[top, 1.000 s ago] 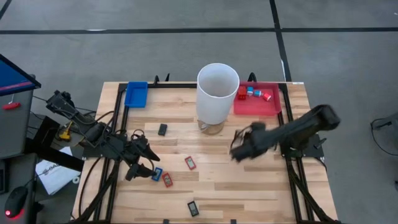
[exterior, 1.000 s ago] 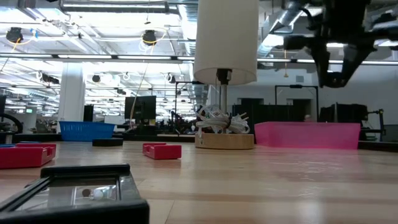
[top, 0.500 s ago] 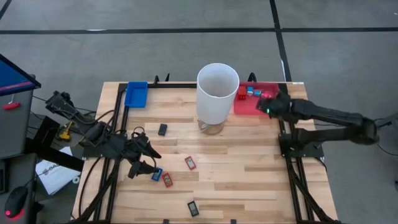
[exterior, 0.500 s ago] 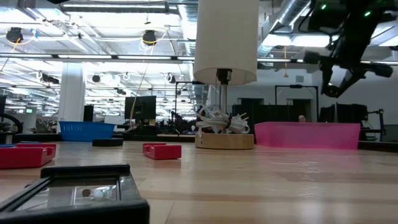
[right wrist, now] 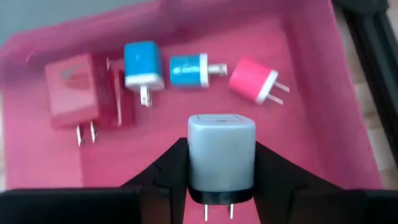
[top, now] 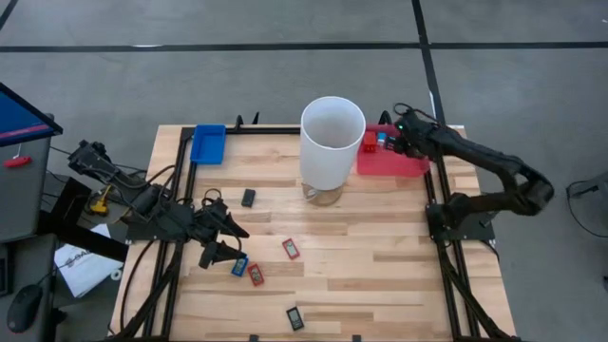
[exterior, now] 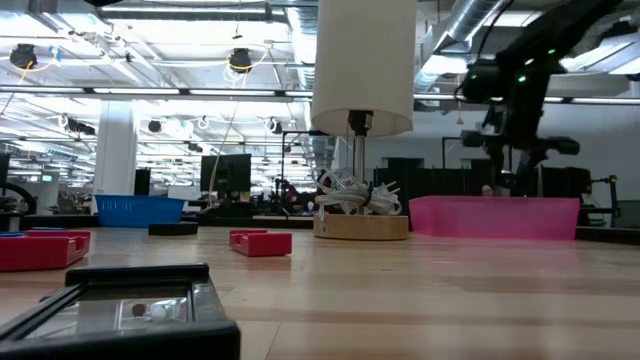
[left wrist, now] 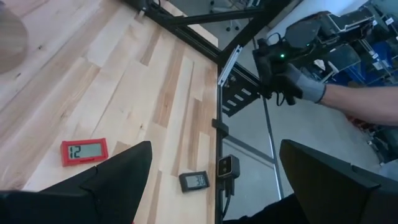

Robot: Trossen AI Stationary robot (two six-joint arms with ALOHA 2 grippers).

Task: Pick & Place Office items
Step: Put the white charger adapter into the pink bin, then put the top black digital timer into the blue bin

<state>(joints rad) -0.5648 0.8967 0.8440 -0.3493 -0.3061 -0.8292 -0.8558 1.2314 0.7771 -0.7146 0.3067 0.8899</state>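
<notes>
My right gripper (top: 399,134) hovers over the red tray (top: 382,164) at the table's far right, shut on a grey-white plug adapter (right wrist: 221,151). Several red and blue-white adapters (right wrist: 144,65) lie on the tray floor beneath it. My left gripper (top: 226,243) is open at the table's left, high over the wood, beside a blue flat piece (top: 239,266) and a red one (top: 256,274). Another red piece (top: 291,249) and two black ones (top: 248,198) (top: 295,318) lie flat on the table. My right gripper pinches the grey-white adapter by its two opposite side faces (right wrist: 194,163), one finger (right wrist: 166,173) on each side. The fingers come from above, pointing down at the tray. The adapter is lifted clear of the tray floor, its prongs (right wrist: 217,211) pointing back toward the wrist.
A tall white cylinder (top: 332,142) stands on a round base at the table's far middle, right beside the red tray. A blue tray (top: 208,142) sits at the far left corner. Beyond the near edge a person's gloved hand (left wrist: 302,86) holds a dark device.
My right arm has swung from above the table's right middle toward the far edge and now reaches over the red tray, carrying the adapter with it. The left gripper has stayed where it was, and the flat pieces have not moved.
</notes>
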